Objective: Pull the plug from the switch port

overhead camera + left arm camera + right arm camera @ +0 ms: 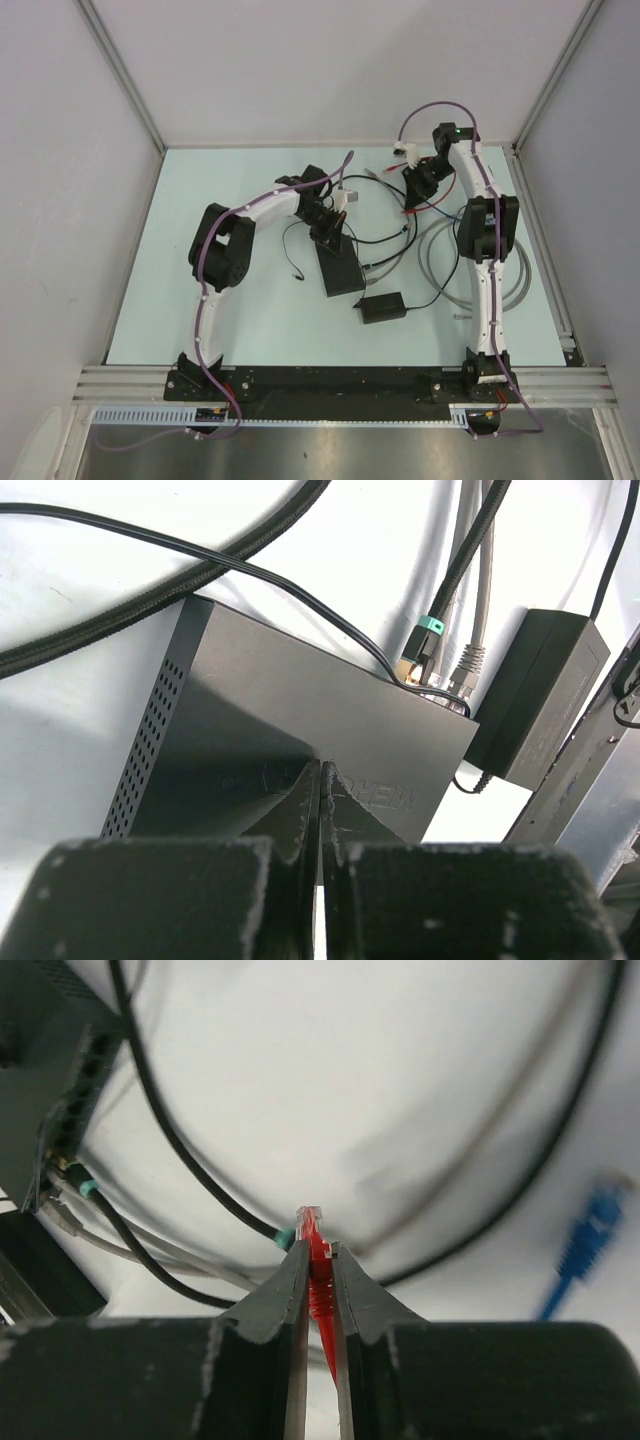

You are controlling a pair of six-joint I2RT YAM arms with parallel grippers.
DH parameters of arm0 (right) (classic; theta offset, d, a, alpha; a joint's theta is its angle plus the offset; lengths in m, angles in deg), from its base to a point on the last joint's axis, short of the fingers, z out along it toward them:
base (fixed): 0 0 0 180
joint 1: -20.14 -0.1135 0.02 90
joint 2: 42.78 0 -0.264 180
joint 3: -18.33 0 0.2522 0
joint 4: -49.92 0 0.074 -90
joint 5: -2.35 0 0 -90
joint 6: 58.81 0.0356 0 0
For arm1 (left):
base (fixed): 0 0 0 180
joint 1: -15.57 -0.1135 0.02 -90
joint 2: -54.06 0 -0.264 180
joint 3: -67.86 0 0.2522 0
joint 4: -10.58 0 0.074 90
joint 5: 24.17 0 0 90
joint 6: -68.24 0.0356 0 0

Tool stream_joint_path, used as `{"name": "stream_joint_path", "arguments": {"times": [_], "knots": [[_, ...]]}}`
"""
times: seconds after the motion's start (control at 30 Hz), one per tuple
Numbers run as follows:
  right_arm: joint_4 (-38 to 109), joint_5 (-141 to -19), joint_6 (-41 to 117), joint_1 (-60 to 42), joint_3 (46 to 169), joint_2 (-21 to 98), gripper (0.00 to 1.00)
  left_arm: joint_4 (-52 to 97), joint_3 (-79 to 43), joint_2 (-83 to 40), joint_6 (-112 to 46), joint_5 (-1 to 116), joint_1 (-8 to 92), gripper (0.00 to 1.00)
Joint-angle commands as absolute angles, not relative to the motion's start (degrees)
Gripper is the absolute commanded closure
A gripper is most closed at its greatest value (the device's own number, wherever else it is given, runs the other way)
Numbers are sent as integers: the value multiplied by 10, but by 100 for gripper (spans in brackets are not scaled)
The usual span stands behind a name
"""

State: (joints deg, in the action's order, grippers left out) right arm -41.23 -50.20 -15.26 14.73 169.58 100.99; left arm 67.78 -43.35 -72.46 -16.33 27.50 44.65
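Observation:
The flat black switch (340,268) lies mid-table; it also shows in the left wrist view (300,700) and at the upper left of the right wrist view (45,1070). My left gripper (328,230) is shut and empty, its tips (320,767) resting on the switch's top. A teal-booted black plug (428,640) and a grey plug (466,665) sit in the ports on its edge. My right gripper (417,185) is shut on a red plug (314,1235), held in the air away from the switch, its clear tip free beyond the fingertips (300,1260).
A smaller black power-adapter brick (382,306) lies just right of the switch's near end (545,695). Grey cable coils (445,265) and black cables spread between the arms. A loose blue plug (590,1230) lies on the table to the right.

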Motion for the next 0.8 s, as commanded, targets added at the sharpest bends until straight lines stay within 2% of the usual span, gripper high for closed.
{"name": "stream_joint_path", "arguments": {"times": [0.0, 0.17, 0.23, 0.27, 0.37, 0.53, 0.67, 0.73, 0.77], "knots": [[-427, -523, -80, 186, 1714, 979, 100, 657, -451, -747, -150, 310, 442, 100], [-388, -556, -48, 197, 1697, 985, 98, 657, -450, -745, -150, 311, 441, 100], [-378, -571, -26, 213, 1697, 985, 82, 656, -450, -745, -149, 310, 441, 100], [-366, -572, -19, 213, 1698, 983, 68, 657, -450, -745, -149, 310, 441, 100], [-352, -533, 0, 211, 1703, 965, 53, 657, -452, -741, -144, 310, 440, 100], [-346, -399, -7, 187, 1639, 922, 45, 671, -478, -733, -122, 290, 425, 99], [-349, -337, -80, 145, 1524, 888, 49, 670, -489, -709, -120, 281, 406, 99], [-376, -326, -103, 116, 1504, 887, 50, 675, -486, -699, -119, 279, 398, 99], [-387, -323, -129, 107, 1494, 891, 54, 677, -478, -689, -117, 280, 397, 99]]}}
